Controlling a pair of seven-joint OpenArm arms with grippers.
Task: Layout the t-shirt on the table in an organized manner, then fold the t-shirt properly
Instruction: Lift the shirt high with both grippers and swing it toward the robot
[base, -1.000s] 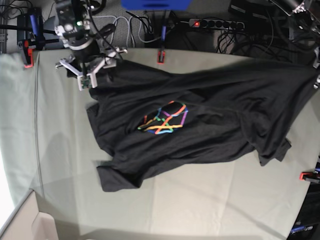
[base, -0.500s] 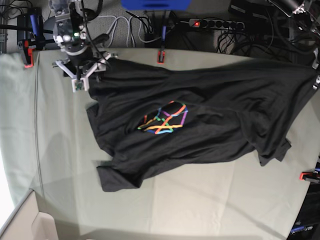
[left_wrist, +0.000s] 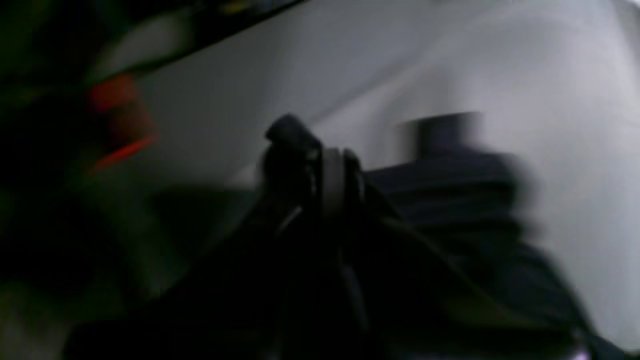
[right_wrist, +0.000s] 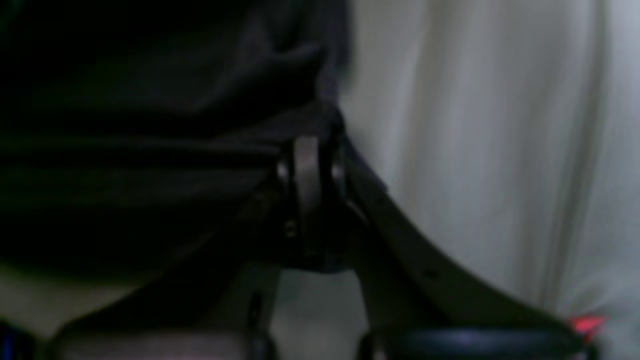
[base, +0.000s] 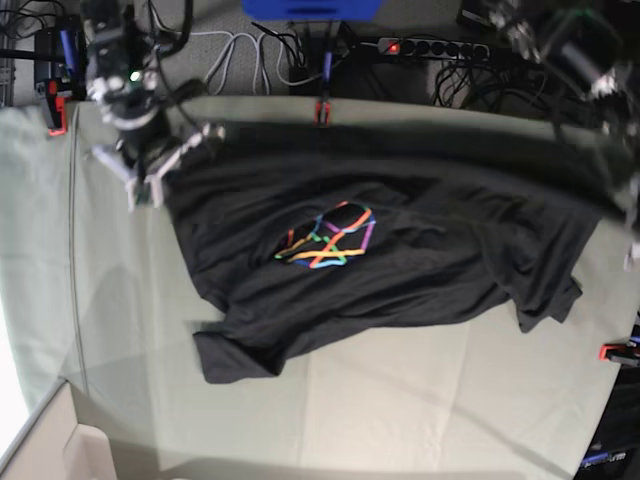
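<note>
Right pincer (right_wrist: 310, 150) pinching t-shirt (right_wrist: 150, 150); base blurs it.

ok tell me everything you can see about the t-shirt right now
The t-shirt is dark charcoal, soft knit by its look, with a rainbow line logo facing up. It lies rumpled across the table, its far edge stretched between the two arms. The right hand is shut on one corner of it, the left hand is shut on dark cloth at the other end. A sleeve lies folded at the near edge.
</note>
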